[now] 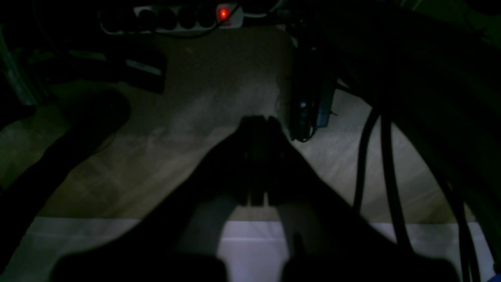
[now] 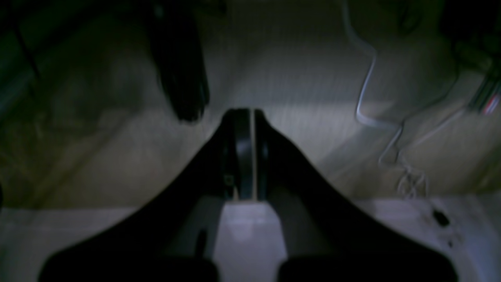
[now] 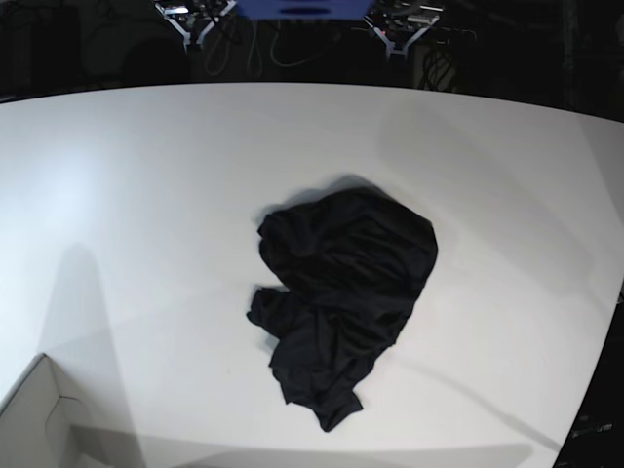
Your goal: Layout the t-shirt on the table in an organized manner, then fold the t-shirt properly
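1. A crumpled black t-shirt (image 3: 341,292) lies a little right of centre in the base view, bunched into an irregular heap on the white table (image 3: 146,195), with broad bare tabletop open on every side of it.
2. The table's far edge curves across the top of the frame against a dark background; its right edge slants down to the lower right corner.
3. A white cardboard box corner (image 3: 34,419) sits at the lower left of the base view, well apart from the garment.
4. The left gripper (image 1: 259,119), seen from its wrist camera, has its dark fingers pressed together with nothing between them, poised over dim floor beyond the table's edge.
5. The right gripper (image 2: 252,113) likewise shows its fingers drawn together, only a thin line of light between them, and it holds nothing.
6. Neither gripper touches the shirt, whose soft, thin fabric falls in loose folds and wrinkles, a narrow tail trailing toward the lower centre.
7. A power strip (image 1: 188,17) with a glowing red switch lies at the upper centre of the left wrist view; black cables (image 1: 375,164) hang at right.
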{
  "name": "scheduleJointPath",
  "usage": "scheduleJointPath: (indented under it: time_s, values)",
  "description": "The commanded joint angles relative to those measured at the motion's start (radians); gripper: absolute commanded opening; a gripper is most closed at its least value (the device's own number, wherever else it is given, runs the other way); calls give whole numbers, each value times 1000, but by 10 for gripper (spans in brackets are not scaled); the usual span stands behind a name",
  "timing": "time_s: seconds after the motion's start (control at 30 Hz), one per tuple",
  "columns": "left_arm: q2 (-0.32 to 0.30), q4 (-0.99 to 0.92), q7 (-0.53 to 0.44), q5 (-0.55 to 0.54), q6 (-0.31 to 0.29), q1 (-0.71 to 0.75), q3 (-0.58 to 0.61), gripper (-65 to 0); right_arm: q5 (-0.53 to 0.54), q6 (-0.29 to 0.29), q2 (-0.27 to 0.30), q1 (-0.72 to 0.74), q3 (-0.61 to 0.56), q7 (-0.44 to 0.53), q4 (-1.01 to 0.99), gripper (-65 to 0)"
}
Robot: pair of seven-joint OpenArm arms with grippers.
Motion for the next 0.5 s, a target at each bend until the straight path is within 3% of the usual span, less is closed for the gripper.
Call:
scheduleJointPath:
  time_s: [0.0, 0.47]
  values:
    - [2, 2, -3, -3, 2, 3, -1, -649, 4, 5, 12, -14, 0, 1, 14, -650]
    - [4, 2, -17, -3, 6, 2, -1, -649, 3, 5, 15, -17, 0, -1, 15, -650]
